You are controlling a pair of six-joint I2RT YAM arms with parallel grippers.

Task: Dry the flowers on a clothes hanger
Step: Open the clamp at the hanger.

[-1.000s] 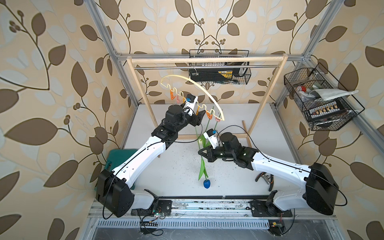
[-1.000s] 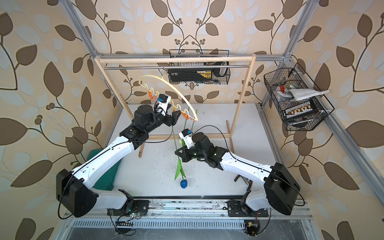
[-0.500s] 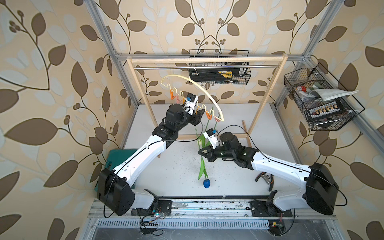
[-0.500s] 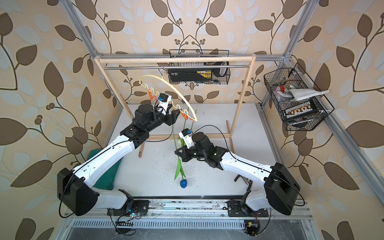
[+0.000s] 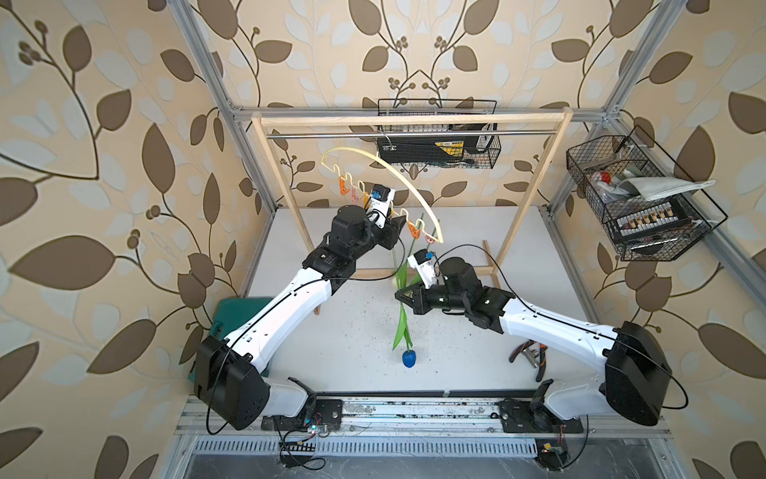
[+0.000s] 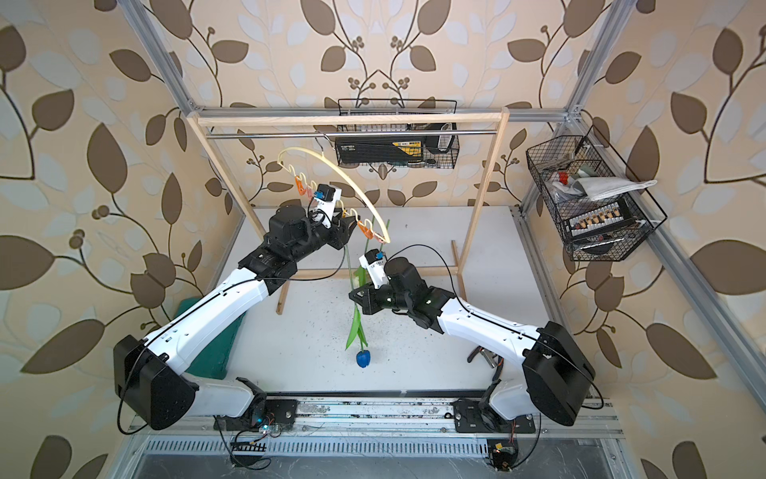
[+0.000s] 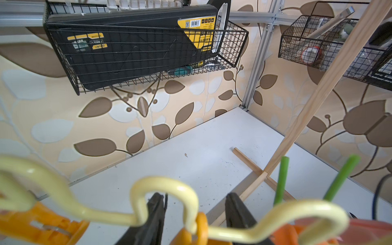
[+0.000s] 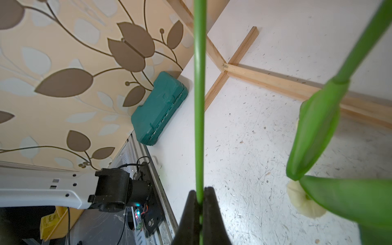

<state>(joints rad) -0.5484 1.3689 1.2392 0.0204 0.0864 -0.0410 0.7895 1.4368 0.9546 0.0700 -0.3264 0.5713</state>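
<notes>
Since a second ago, our left arm has stayed still at the cream arc-shaped plastic hanger (image 5: 385, 166); our right arm and its flower look unchanged. We see the hanger hooked on the metal rod (image 5: 331, 134) of a tall wooden-framed rack (image 5: 410, 121) along the white table's (image 5: 348, 327) back edge. Its long axis slants from back left toward the table's middle.

Our left gripper (image 7: 194, 196) holds its black jaws apart on either side of a small orange clip (image 7: 199, 229) on the wavy lower bar. Our right gripper (image 8: 200, 191) is pinched tight on the thin green stem of a blue artificial tulip (image 5: 401, 331). The tulip's long axis is near upright, with the cut end up near our left gripper. Its blue head (image 5: 409, 358) points down, near the middle of the table's front edge. A second tulip (image 8: 316, 127) hangs just beside it, cream-white head (image 8: 305, 204) also down.
</notes>
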